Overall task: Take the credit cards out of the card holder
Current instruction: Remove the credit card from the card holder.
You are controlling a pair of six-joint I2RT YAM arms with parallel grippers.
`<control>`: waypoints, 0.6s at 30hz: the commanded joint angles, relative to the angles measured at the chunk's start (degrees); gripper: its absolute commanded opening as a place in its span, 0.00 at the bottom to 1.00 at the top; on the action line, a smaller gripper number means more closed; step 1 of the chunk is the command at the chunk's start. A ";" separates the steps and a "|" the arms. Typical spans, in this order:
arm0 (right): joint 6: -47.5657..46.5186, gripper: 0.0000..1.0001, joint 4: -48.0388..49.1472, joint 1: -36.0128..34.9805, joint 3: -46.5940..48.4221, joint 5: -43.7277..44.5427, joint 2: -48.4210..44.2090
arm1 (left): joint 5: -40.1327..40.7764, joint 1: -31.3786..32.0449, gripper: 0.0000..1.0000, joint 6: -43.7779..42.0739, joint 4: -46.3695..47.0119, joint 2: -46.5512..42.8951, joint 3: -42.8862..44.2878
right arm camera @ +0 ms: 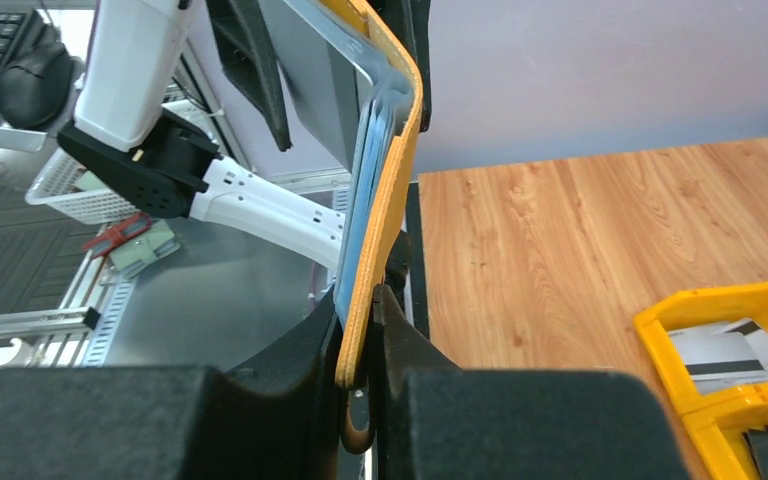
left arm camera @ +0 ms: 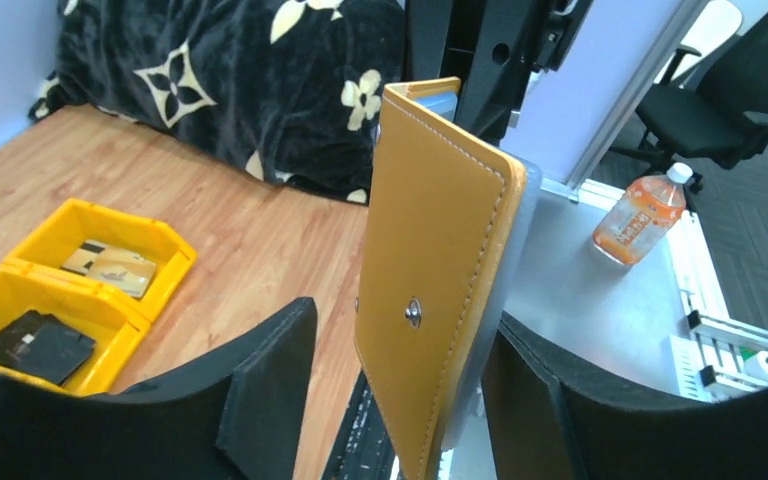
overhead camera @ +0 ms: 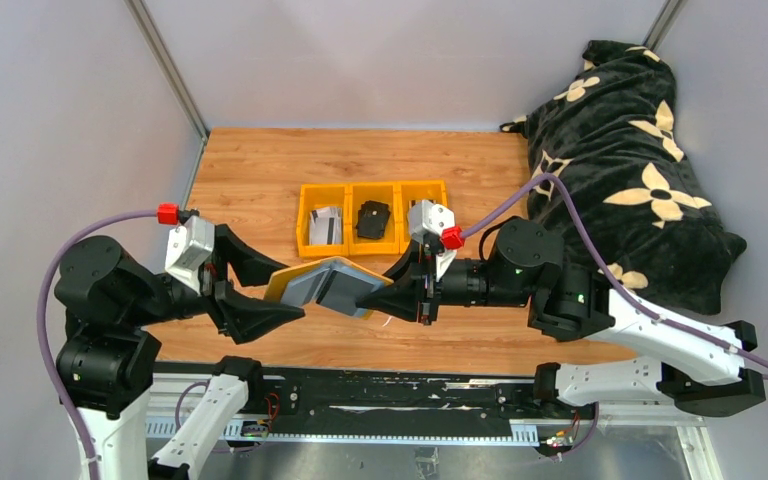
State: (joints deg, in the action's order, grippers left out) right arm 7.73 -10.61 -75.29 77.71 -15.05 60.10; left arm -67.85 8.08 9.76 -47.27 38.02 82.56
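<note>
The mustard-yellow card holder (overhead camera: 325,285) hangs unfolded above the table's front, its grey-blue lining facing up. My right gripper (overhead camera: 385,295) is shut on its right edge; the right wrist view shows the leather edge (right arm camera: 360,330) pinched between the pads. My left gripper (overhead camera: 275,290) is open, and the holder's left flap with the snap stud (left arm camera: 440,270) stands between its fingers (left arm camera: 260,390), with a gap on the outer side. White striped credit cards (overhead camera: 325,225) lie in the left bin, and a tan one (left arm camera: 110,265) lies in the right bin. I cannot tell whether any cards are inside the holder.
A row of three yellow bins (overhead camera: 305,245) sits mid-table; the middle one holds a few overlapping black cards. A black flowered blanket (overhead camera: 630,170) fills the right rear. Grey walls close in at the back and on the left.
</note>
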 commanded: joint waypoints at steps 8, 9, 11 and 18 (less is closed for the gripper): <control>3.41 0.00 2.86 2.28 -1.25 -8.76 -0.62 | 1.39 -0.08 0.33 12.87 9.96 -1.32 -2.25; 3.58 0.00 3.62 2.41 -1.70 -9.03 -0.95 | 2.69 -0.08 0.27 13.03 9.78 -1.26 -2.05; 4.29 0.00 4.66 2.60 -2.50 -9.16 -1.47 | 3.49 -0.08 0.21 13.09 9.45 -1.15 -1.66; 7.64 0.00 7.60 4.02 -4.09 -12.21 -1.02 | -0.03 -0.08 0.16 18.89 11.65 0.70 0.13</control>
State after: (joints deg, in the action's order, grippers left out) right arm 12.51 -6.59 -72.51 74.85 -23.29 59.61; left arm -66.52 8.08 22.90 -39.29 37.69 81.03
